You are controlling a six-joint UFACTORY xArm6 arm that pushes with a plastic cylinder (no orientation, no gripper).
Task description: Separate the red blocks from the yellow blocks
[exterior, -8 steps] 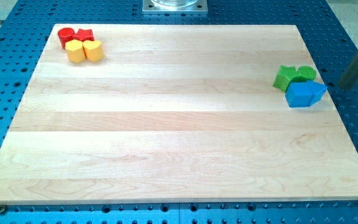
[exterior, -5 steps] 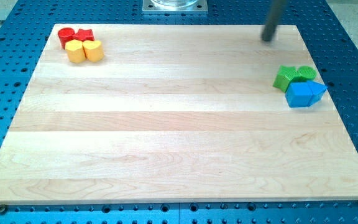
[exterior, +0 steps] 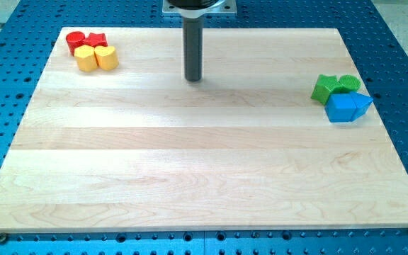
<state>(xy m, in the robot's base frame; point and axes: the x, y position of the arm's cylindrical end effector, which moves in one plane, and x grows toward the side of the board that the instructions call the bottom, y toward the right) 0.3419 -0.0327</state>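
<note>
While green blocks [exterior: 334, 87] sit far right, my tip [exterior: 193, 79] nears reds [exterior: 85, 40].

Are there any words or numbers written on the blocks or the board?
No, there is nothing to read: no words, numbers or signs on the pale wooden board, the red blocks, yellow blocks, green blocks, blue blocks, or my dark rod's tip.
</note>
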